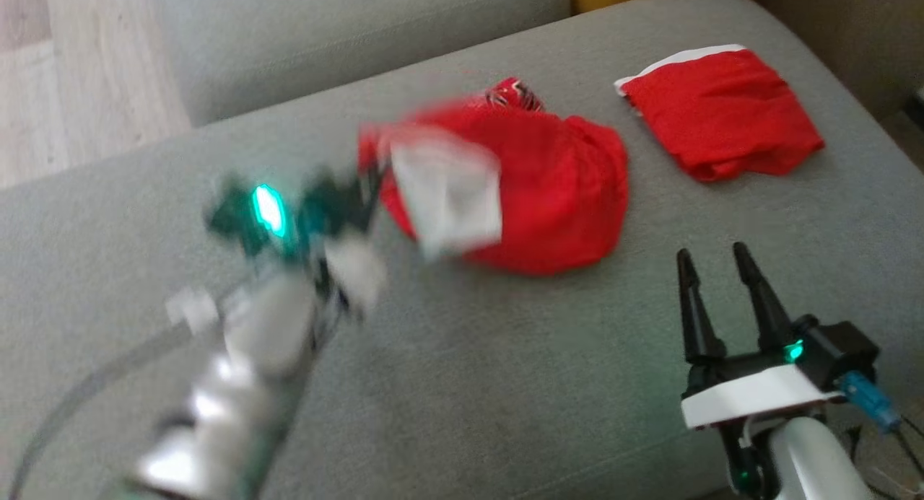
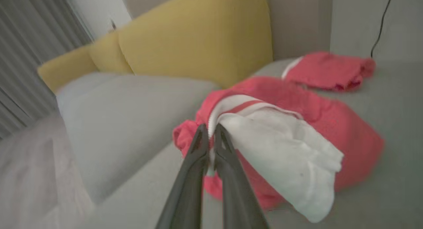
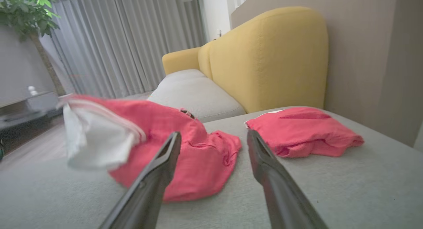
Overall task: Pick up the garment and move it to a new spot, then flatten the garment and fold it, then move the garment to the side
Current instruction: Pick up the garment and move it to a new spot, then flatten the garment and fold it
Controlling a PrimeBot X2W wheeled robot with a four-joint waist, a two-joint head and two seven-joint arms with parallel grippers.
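The left gripper (image 2: 210,131) is pinched tight on the white-banded edge of the red garment (image 1: 548,190), right where a white panel (image 2: 284,146) hangs out of the cloth. That edge is lifted, while the bulk of the garment lies crumpled on the grey cushion (image 1: 505,384), just to the robot's left of the folded red piece (image 1: 722,114) and apart from it. The right gripper (image 1: 711,258) hovers with its jaws spread wide and nothing between them, on the near side of the folded red piece and slightly left of it.

The cloth looks thin, light and limp (it sags straight off the pinch point), so it should drape and bunch rather than keep any shape, and a single corner grip will likely let it twist. The banded edge seems the firmest place to hold. A second hold further along that same band would probably spread it evenly for flattening. The loose white panel looks a poor handle, since it may pull out further.
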